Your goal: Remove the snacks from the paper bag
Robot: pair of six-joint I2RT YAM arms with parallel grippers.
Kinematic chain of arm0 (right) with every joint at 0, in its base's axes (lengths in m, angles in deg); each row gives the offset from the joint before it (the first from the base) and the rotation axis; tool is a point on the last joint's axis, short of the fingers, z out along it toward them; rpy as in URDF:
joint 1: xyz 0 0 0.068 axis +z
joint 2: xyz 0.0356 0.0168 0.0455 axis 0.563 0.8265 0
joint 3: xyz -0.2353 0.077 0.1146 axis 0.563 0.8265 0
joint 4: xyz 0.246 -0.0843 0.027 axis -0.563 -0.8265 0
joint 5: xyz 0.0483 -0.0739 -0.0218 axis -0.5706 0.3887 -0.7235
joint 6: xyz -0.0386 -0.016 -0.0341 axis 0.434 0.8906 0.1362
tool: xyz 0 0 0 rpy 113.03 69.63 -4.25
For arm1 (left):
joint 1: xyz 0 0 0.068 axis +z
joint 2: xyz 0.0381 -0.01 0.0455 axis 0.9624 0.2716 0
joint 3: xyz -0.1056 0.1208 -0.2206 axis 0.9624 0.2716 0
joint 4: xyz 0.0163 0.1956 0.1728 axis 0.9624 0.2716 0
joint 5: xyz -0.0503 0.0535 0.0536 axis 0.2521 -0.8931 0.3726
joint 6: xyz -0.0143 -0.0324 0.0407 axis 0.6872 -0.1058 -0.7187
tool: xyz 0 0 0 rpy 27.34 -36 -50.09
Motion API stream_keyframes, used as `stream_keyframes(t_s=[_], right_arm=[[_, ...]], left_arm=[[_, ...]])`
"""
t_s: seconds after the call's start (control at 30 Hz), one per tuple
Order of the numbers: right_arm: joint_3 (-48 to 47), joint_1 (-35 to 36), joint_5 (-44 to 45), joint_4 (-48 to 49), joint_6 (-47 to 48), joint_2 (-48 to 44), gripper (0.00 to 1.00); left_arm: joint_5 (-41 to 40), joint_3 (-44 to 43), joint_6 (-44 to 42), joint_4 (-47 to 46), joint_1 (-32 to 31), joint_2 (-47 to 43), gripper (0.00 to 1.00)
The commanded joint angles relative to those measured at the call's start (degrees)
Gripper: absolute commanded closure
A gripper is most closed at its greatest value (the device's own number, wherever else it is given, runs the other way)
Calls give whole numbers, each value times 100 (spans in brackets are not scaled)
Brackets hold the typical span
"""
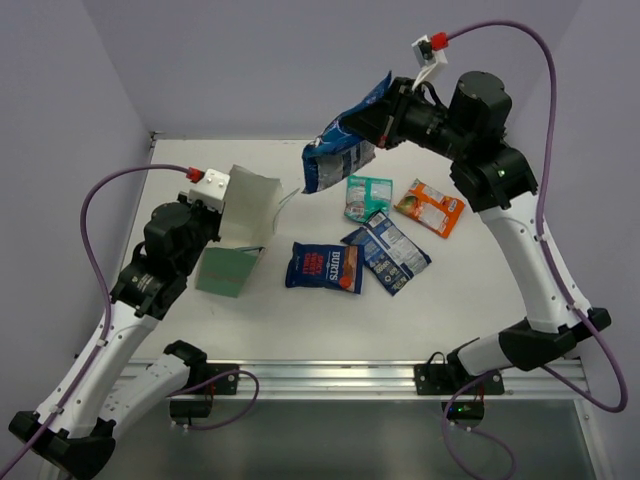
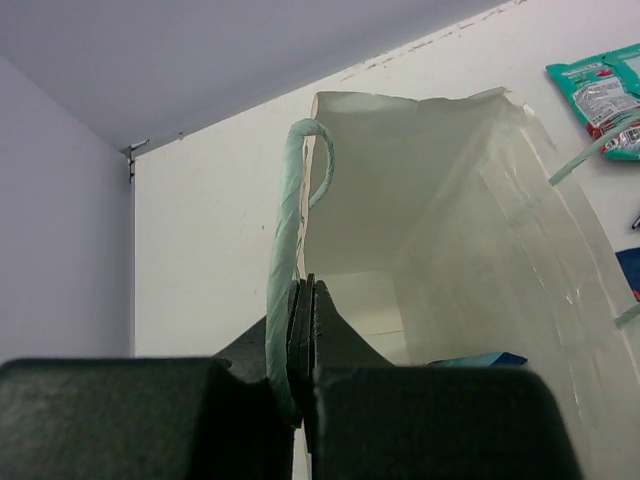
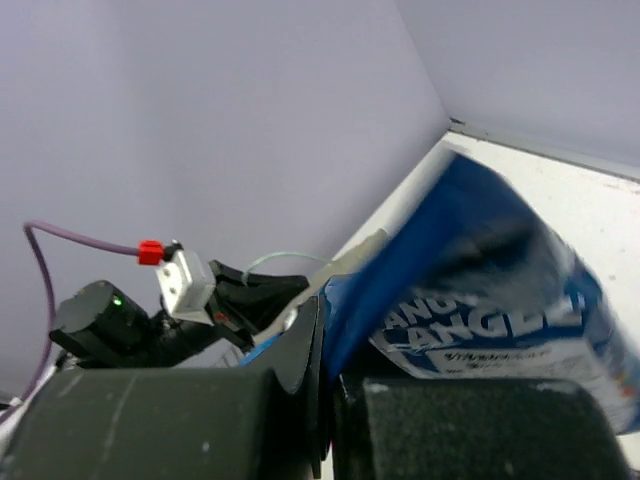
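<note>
The paper bag (image 1: 238, 240) stands upright at the left, mouth open upward. My left gripper (image 1: 222, 200) is shut on the bag's rim beside its string handle (image 2: 285, 260). A blue packet edge (image 2: 480, 359) shows inside the bag (image 2: 470, 200). My right gripper (image 1: 385, 115) is shut on a blue packet (image 1: 340, 150), held in the air above the table; it also fills the right wrist view (image 3: 480, 290). On the table lie a teal-green packet (image 1: 367, 196), an orange packet (image 1: 431, 207), a blue packet (image 1: 387, 251) and a blue red-labelled packet (image 1: 324, 267).
The white table (image 1: 480, 290) is walled by lilac panels at the back and sides. A metal rail (image 1: 330, 378) runs along the near edge. Purple cables loop over both arms.
</note>
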Motion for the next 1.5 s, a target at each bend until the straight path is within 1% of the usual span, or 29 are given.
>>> stream_keyframes(t_s=[0.0, 0.13, 0.2, 0.27, 0.3, 0.37, 0.4, 0.47, 0.5, 0.53, 0.6, 0.63, 0.7, 0.73, 0.77, 0.83, 0.87, 0.9, 0.93, 1.0, 1.07, 1.1, 1.13, 1.17, 1.2, 1.23, 1.33, 1.4, 1.47], right_arm=[[253, -125, -292, 60, 279, 139, 100], [281, -230, -239, 51, 473, 718, 100], [263, -222, -230, 270, 482, 1210, 100], [210, -222, -222, 647, 377, 1570, 100], [114, -222, -230, 796, 307, 1955, 100], [-44, -213, -274, 1358, 79, 2361, 100], [-262, -222, -266, 1534, -18, 2772, 100], [-753, -195, -318, 1974, -255, 3205, 100], [-913, -187, -344, 2089, -291, 3573, 100], [-985, -160, -388, 2455, -317, 3715, 100], [-688, -169, -485, 3080, -545, 3918, 100], [-504, -169, -468, 3475, -755, 3954, 96], [-29, -186, -433, 3505, -783, 4033, 91], [155, -178, -424, 3444, -775, 4051, 87], [679, -178, -441, 3435, -757, 4025, 85], [1288, -195, -398, 3382, -748, 3928, 79], [1848, -204, -380, 3330, -713, 3771, 71], [2097, -239, -371, 3225, -661, 3674, 67], [2308, -248, -301, 2884, -591, 3542, 63], [2968, -300, -3, 2636, -371, 2998, 48], [3180, -397, 94, 1829, -143, 2611, 34], [3163, -528, 112, 1522, -72, 2253, 25], [3128, -581, 130, 901, 15, 2058, 21], [3015, -608, 217, 599, 260, 1856, 16], [2918, -617, 601, 326, 410, 1445, 8], [2821, -608, 822, -199, 638, 1249, 6], [2645, -608, 1131, -581, 816, 616, 4], [2618, -539, 1150, -617, 851, 352, 4], [2583, -424, 1036, -495, 1026, 35, 6]], left_arm=[[-121, -73, 115, -9, 34, -28, 100], [-209, -153, 115, 88, 25, -80, 100], [-227, -162, 106, 131, 25, -133, 100], [-279, -162, 80, 193, 25, -168, 100], [-323, -153, 62, 237, 25, -203, 100], [-376, -135, 44, 281, 25, -221, 100], [-402, -127, 44, 307, 25, -238, 100], [-411, -109, 36, 307, 25, -247, 100], [-403, -118, 36, 307, 25, -247, 100], [-394, -118, 36, 299, 25, -247, 100], [-376, -153, 36, 272, 25, -212, 100], [-359, -162, 36, 264, 25, -195, 100], [-297, -171, 18, 194, 25, -151, 100], [-288, -162, 9, 158, 25, -151, 100], [-288, -144, 1, 114, 25, -133, 100], [-271, -153, -35, 35, 25, -72, 100], [-271, -188, -43, 0, 25, -28, 100], [-262, -214, -70, -9, 25, 59, 100], [-262, -240, -96, -26, 25, 104, 100], [-279, -285, -236, -149, 25, 201, 100], [-288, -276, -377, -255, 34, 245, 100], [-314, -285, -508, -377, 34, 306, 100], [-315, -293, -570, -430, 43, 350, 100], [-289, -311, -640, -492, 51, 437, 100], [-175, -320, -728, -614, 69, 490, 100], [-87, -320, -764, -676, 78, 543, 100], [431, -381, -922, -879, 95, 772, 100], [799, -425, -1140, -1010, 95, 956, 100], [924, -539, -1343, -1072, 95, 1149, 100]])
